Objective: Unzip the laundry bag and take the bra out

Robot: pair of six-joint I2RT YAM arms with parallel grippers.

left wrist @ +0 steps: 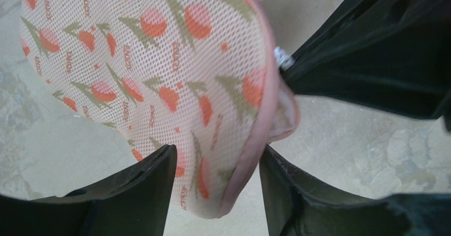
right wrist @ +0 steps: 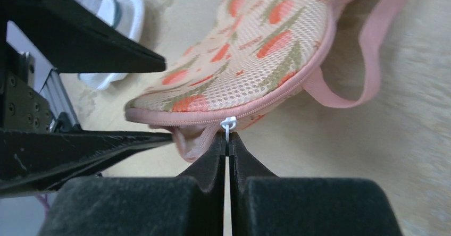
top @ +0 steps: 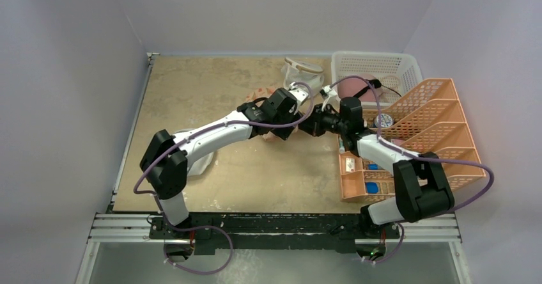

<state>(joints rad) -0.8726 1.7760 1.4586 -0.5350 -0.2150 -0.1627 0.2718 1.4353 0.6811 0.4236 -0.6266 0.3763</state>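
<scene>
Finding 1. The bag (right wrist: 255, 60) is held up over the tabletop (right wrist: 372, 167) towards the far side, between the two arms. Its pink loop (right wrist: 367, 60) trails off to one side.

Finding 2. Right jaws: together, clamped on the white zip pull (right wrist: 228, 123) at the bag's near end. Only the tip of the tab is held.

Finding 3. Left jaws: apart, straddling the same end of the bag and not clamped on it. The wrist view shows a gap on one side. Contact on the other side cannot be confirmed.

Finding 4. Beside the pull the seam gapes a little and shows pale lining. Beyond it the zip reads as closed, so the opening is judged barely begun. The bra is not visible and is presumed inside.

Recommendation. Close the left jaws on the fabric edge behind the pull before any travel, or the light bag is likely to move along with the pull. Draw the pull low and along the seam, following its curve rather than lifting.

Risks. The small tab may slip out of the jaws, and the loose lining may catch in the zip.
</scene>
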